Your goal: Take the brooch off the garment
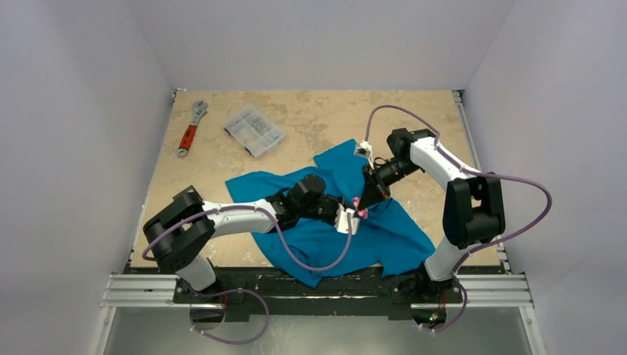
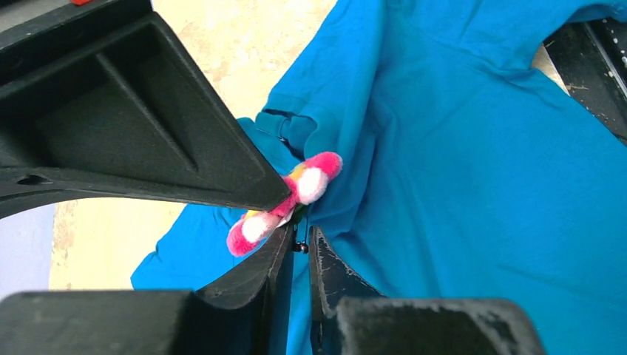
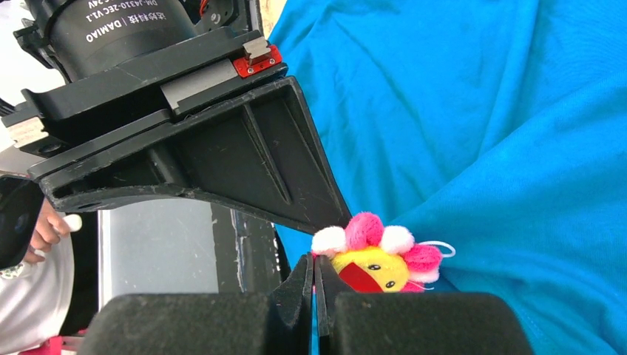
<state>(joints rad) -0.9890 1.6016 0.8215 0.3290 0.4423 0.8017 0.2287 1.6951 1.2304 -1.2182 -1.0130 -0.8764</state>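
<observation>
With the brooch pinned mid-shirt, the left gripper closing at the pin on its back and the right gripper pressed shut against its petals, hold unclear, the right should pull off gently while the left works the pin.

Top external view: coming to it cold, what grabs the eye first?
The big teal garment spread mid-table stands out first. On it, the pink-and-yellow brooch sits right at the meeting tips of the left gripper and right gripper, both shut or nearly so. At the far left, a red-handled wrench and a clear parts box lie apart from the cloth.
</observation>
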